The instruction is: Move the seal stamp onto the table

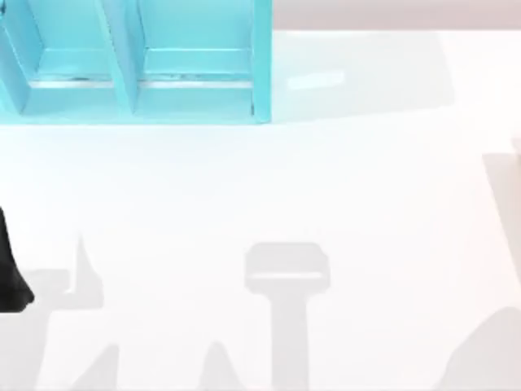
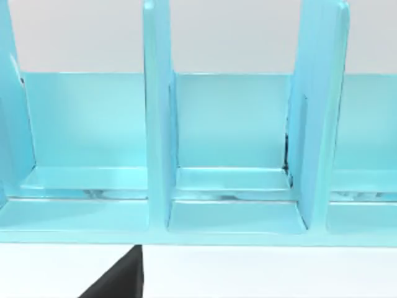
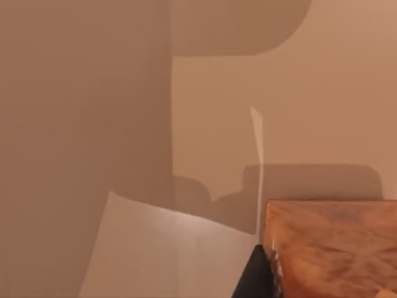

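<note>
The seal stamp (image 3: 329, 248) is a marbled amber-orange block seen very close in the right wrist view. It lies right against a black part of my right gripper (image 3: 254, 279), and part of it runs out of the picture. Whether it is gripped cannot be told. Behind it are a beige background and a white corner of the table (image 3: 161, 254). My left gripper (image 1: 12, 269) is a black shape at the table's far left edge in the top view. In the left wrist view a black tip of the left gripper (image 2: 121, 279) points toward the shelf. The white table (image 1: 269, 187) spreads across the top view.
A turquoise-blue shelf unit (image 1: 138, 65) with upright dividers stands at the back left of the table. Its compartments (image 2: 232, 143) look bare in the left wrist view. Grey shadows of the arms fall on the front of the table.
</note>
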Tool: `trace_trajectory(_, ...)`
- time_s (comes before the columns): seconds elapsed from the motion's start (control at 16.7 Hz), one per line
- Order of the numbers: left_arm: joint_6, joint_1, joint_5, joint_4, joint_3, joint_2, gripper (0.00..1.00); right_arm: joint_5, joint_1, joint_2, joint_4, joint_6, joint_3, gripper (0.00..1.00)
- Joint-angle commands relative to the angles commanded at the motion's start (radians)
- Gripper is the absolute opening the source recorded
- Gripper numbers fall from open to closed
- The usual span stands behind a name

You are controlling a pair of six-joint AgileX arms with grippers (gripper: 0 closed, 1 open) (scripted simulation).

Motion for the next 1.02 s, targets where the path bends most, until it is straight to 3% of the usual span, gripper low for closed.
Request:
trace_trajectory(0.18, 0.000, 0.000, 0.000, 0.000, 0.000, 0.000, 1.00, 0.000, 0.000, 0.000, 0.000, 0.000, 0.000, 0.02)
trace_trajectory(0.24, 0.000, 0.000, 0.000, 0.000, 0.000, 0.000, 1.00, 0.000, 0.000, 0.000, 0.000, 0.000, 0.000, 0.00)
trace_trajectory(0.78, 0.000, 0.000, 0.000, 0.000, 0.000, 0.000, 1.00, -0.001, -0.001, -0.003, -0.002, 0.003, 0.003, 0.00)
trace_trajectory(1.02, 0.000, 0.000, 0.000, 0.000, 0.000, 0.000, 1.00, -0.054, 0.000, -0.064, -0.100, 0.072, 0.106, 0.00)
